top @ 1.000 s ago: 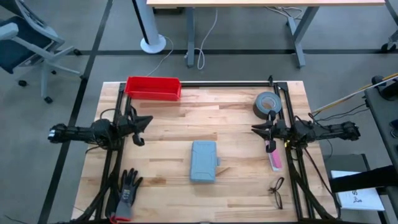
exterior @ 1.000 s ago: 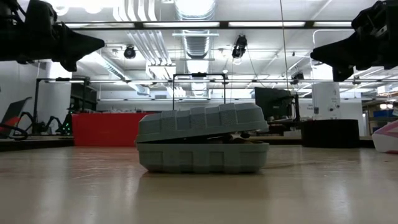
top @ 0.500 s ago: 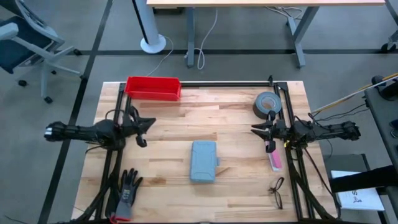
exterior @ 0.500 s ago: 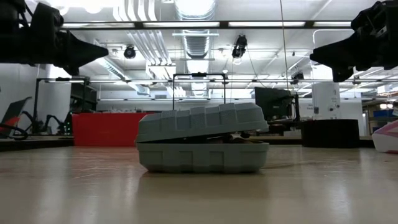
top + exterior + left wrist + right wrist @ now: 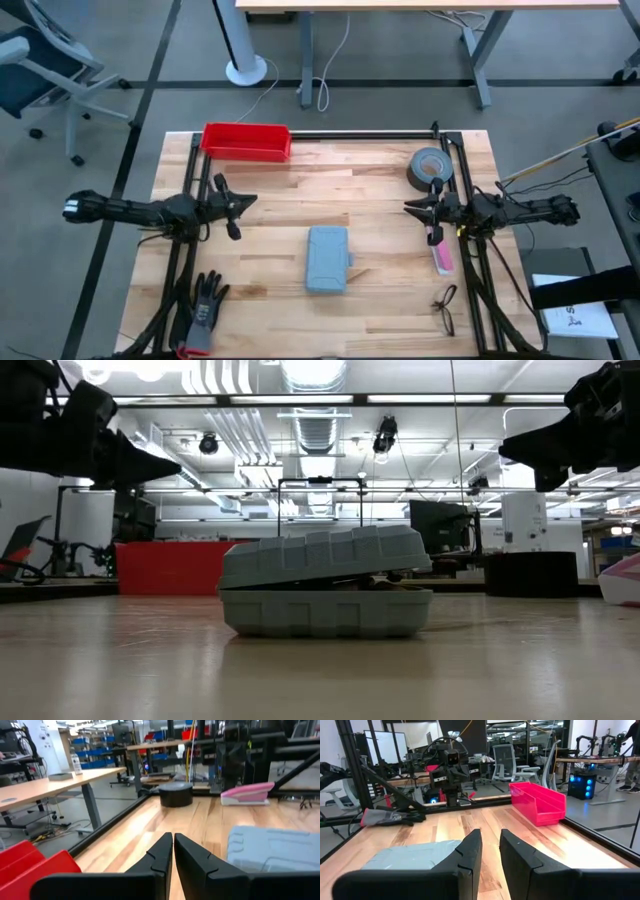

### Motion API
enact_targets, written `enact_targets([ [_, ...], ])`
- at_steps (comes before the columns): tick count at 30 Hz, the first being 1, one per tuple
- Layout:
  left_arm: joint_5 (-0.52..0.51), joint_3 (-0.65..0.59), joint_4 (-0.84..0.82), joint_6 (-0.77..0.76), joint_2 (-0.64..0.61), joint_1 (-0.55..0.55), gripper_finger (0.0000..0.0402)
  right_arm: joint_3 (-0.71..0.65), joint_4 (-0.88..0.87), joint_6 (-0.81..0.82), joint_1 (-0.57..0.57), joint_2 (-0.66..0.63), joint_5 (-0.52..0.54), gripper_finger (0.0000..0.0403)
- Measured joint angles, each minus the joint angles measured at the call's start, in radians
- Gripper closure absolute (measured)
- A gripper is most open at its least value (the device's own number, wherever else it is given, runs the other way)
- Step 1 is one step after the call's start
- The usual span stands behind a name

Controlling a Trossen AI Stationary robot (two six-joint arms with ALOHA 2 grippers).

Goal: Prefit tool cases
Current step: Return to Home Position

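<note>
The grey-blue tool case (image 5: 327, 258) lies on its base at the middle of the wooden table. Its lid (image 5: 320, 557) is ajar and tilted, raised on one side. My left gripper (image 5: 248, 201) hovers level at the left, pointing toward the table's right edge, shut and holding nothing. In the left wrist view the left gripper (image 5: 173, 836) has the case (image 5: 272, 847) ahead and to one side. My right gripper (image 5: 410, 208) hovers level at the right, pointing left. Its fingers (image 5: 470, 845) stand a narrow gap apart with nothing between them.
A red bin (image 5: 246, 141) stands at the far left edge and a dark tape roll (image 5: 428, 167) at the far right. A pink tool (image 5: 441, 257) and glasses (image 5: 445, 308) lie under the right arm. A dark glove (image 5: 203, 310) lies near left.
My left gripper has reached toward the table's right edge, closer to the case, and has sunk a little, staying shut. The case and my right arm have kept still.
</note>
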Motion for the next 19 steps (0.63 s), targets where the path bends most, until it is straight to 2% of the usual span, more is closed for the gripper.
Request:
enact_targets([
  [7,0.000,0.000,0.001,0.000,0.078,0.000,0.0379,0.000,0.001,0.000,0.000,0.000,0.000,0.0359],
  [19,0.000,0.002,0.001,0.000,0.184,0.000,0.0379,0.000,0.002,0.000,0.000,0.000,0.000,0.0335],
])
